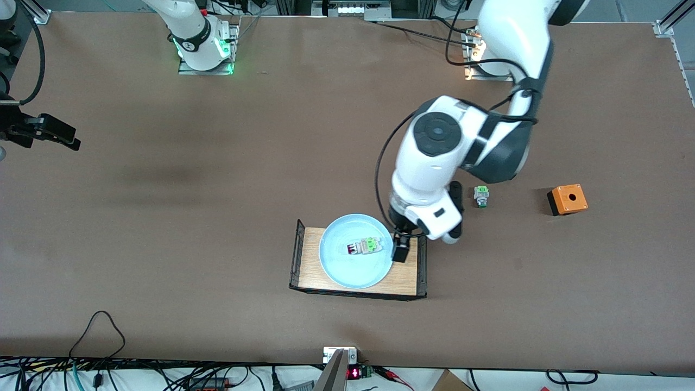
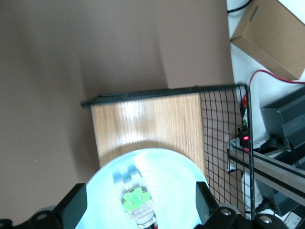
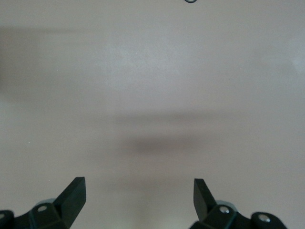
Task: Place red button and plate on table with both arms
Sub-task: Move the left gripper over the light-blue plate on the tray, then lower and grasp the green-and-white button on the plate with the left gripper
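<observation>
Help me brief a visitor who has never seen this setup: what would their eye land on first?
Probably the left gripper, open over the pale blue plate that sits on a small wooden tray near the front camera, with the red button lying in the plate. Next, the orange box toward the left arm's end of the table. The right gripper waits open over bare tabletop.
</observation>
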You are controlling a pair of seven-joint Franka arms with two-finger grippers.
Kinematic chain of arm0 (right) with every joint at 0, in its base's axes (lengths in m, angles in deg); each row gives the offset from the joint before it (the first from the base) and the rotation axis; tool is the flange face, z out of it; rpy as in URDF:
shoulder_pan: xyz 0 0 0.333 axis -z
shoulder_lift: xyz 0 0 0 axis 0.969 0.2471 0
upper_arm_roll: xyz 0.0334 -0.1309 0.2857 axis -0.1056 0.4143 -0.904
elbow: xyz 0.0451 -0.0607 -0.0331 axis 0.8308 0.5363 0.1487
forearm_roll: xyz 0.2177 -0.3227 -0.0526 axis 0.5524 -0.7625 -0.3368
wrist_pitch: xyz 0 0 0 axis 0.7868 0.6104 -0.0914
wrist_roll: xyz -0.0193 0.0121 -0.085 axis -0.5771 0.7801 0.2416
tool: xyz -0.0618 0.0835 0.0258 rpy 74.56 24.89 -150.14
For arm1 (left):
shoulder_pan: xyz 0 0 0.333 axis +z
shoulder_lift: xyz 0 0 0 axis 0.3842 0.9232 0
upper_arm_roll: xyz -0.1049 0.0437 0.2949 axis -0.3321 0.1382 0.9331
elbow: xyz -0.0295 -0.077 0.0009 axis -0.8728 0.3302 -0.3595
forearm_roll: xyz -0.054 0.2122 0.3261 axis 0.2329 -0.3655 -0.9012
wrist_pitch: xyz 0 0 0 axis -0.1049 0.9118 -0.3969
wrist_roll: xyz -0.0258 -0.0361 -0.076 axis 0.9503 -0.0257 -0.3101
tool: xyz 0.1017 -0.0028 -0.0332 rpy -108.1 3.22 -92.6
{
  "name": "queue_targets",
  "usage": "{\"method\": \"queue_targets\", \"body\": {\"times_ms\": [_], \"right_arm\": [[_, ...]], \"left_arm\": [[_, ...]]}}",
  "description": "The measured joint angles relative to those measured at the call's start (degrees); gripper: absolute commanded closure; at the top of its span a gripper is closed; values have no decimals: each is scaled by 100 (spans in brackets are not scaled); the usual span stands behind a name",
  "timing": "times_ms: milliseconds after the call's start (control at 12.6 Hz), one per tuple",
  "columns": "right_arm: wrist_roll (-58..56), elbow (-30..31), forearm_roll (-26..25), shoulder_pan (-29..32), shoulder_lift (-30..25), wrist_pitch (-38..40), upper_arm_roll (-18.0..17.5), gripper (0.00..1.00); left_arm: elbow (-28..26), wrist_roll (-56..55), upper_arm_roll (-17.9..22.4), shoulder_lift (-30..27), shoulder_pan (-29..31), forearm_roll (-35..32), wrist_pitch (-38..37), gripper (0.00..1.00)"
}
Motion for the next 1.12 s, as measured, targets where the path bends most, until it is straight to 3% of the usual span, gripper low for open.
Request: {"method": "queue_targets", "body": {"times_ms": [558,1116], "right_arm": [[0,0,0,43,0,0,15,0],[0,1,0,44,0,0,16,0]], "left_arm": [[288,-299,422,608,-568,0,212,0],[536,-372,602,932,-651,0,464,3]]}}
